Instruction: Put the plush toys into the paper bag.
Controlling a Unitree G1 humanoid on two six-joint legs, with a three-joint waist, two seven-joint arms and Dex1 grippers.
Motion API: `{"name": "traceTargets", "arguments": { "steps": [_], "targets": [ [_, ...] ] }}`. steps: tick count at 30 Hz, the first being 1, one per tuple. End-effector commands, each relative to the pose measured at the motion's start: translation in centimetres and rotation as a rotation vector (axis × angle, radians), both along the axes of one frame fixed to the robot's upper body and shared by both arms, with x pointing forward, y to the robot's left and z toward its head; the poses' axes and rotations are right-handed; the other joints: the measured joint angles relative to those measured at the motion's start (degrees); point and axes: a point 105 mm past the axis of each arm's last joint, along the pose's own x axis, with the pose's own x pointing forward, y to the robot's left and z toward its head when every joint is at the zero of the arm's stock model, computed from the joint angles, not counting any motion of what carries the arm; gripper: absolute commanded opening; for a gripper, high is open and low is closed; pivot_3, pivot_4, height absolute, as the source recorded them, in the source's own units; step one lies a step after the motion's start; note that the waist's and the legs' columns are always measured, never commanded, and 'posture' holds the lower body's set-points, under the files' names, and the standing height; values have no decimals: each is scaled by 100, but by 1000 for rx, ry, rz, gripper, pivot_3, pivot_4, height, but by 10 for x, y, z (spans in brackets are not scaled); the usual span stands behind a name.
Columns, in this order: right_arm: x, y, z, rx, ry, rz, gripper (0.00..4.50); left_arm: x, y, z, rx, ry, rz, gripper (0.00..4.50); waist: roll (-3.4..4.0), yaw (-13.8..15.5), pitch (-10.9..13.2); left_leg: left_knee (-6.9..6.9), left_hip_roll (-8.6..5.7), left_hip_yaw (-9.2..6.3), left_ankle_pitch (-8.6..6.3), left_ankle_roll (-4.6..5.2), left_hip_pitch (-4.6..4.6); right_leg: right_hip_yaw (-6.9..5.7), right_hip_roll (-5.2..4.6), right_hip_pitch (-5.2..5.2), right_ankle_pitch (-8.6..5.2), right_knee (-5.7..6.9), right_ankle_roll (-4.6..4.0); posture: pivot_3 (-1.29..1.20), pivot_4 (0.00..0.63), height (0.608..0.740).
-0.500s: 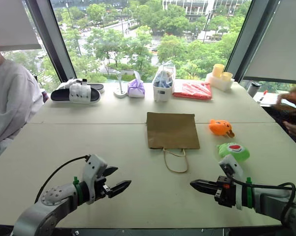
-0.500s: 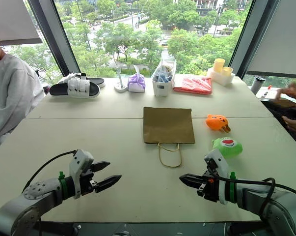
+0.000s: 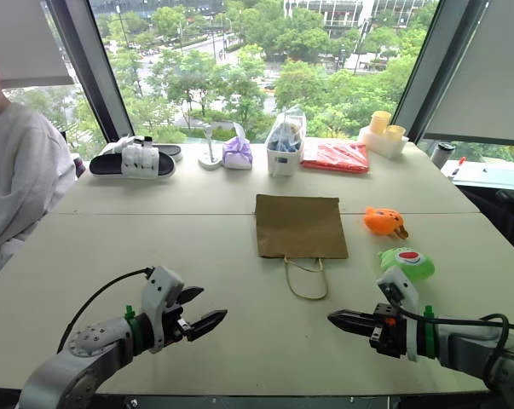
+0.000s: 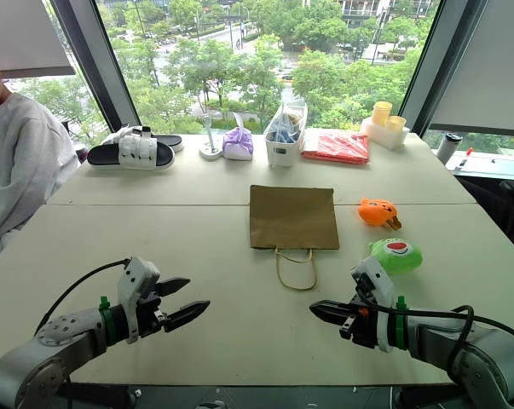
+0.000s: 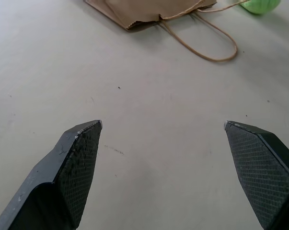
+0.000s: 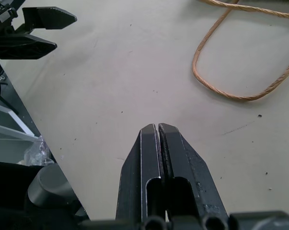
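The brown paper bag (image 3: pixel 300 226) lies flat in the middle of the table, its cord handles (image 3: pixel 306 277) pointing toward me. To its right sit the plush toys: the orange one (image 3: pixel 383 221) farther back and the green one (image 3: pixel 407 262) nearer. My left gripper (image 3: pixel 212 304) hovers open and empty over the near left of the table, well short of the bag. My right gripper (image 3: pixel 333 319) is shut on nothing, low at the near right, just in front of the green toy and pointing left. The left wrist view catches the bag's edge (image 5: pixel 144 9) and the green toy (image 5: pixel 261 5).
Along the far edge stand black-and-white sandals (image 3: pixel 133 160), a purple tied pouch (image 3: pixel 237 153), a white box with a clear plastic bag (image 3: pixel 284 145), a red packet (image 3: pixel 336 156) and yellow cups (image 3: pixel 381 132). A person (image 3: pixel 18 179) sits at the left.
A person's hands at the far right edge have left the view. Both grippers have kept their places.
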Motion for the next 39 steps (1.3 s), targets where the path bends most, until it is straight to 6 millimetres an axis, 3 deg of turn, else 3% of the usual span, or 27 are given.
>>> {"name": "traceTargets", "arguments": {
  "steps": [1,3,5,7,9,13,17,23,26,29,35,36,39],
  "targets": [
    [5,-1,8,7,-36,-9,0,4,3,15,-2,-55,-27,4191,0,0,0,0,0,0,0,0,0,0,0,0,0,0,0,0,150,740],
    [6,-2,11,5,-42,-13,0,5,6,19,30,-73,-53,4191,0,-1,0,0,-2,0,0,0,0,-1,1,0,0,0,0,0,150,740],
    [10,-10,21,11,-70,-43,0,14,14,36,133,-156,-134,4191,-1,-1,4,0,-2,1,0,0,1,-2,1,0,0,1,0,0,150,740],
    [11,-15,25,7,-80,-59,0,24,5,52,204,-252,-249,4191,1,31,12,1,-3,8,0,0,-4,-13,7,0,1,0,-5,0,150,740],
    [12,-14,24,5,-77,-61,0,34,-12,56,253,-327,-356,4191,8,35,9,8,-5,3,1,-1,0,-23,5,2,2,-10,-6,0,150,740],
    [15,-9,24,14,-92,-70,0,61,-52,48,300,-446,-525,4191,11,6,7,4,-11,16,0,1,-2,-15,-5,24,4,-30,-4,0,150,740],
    [17,-3,24,27,-116,-95,0,76,-86,27,332,-490,-687,4191,-4,-17,15,2,-12,19,0,3,-8,-17,1,8,18,-24,21,0,150,740],
    [10,1,21,55,-136,-163,0,110,-134,23,300,-550,-704,4191,-8,13,17,-2,-12,5,1,4,-12,-31,1,0,20,-11,24,0,150,740],
    [5,4,18,62,-135,-182,0,118,-147,20,317,-567,-710,4191,-11,0,19,11,-18,4,0,6,-14,-31,-1,9,26,-15,39,0,150,740],
    [4,4,17,63,-142,-200,0,118,-153,21,270,-554,-733,3349,-11,-35,19,12,-18,9,-1,8,-8,-28,-1,10,28,-12,43,0,150,740],
    [4,6,17,71,-147,-212,0,118,-161,28,217,-562,-744,384,-12,-13,20,15,-16,5,0,8,-3,-33,3,9,28,8,44,0,150,740],
    [5,7,17,74,-151,-212,0,119,-162,32,191,-561,-735,53,-12,-11,20,20,-17,4,0,8,-3,-32,3,9,28,10,44,0,150,740],
    [13,13,19,76,-184,-218,0,126,-165,55,31,-514,-647,53,-12,-12,20,27,-17,3,-1,8,-3,-32,3,13,28,12,45,0,150,740]
  ]
}}
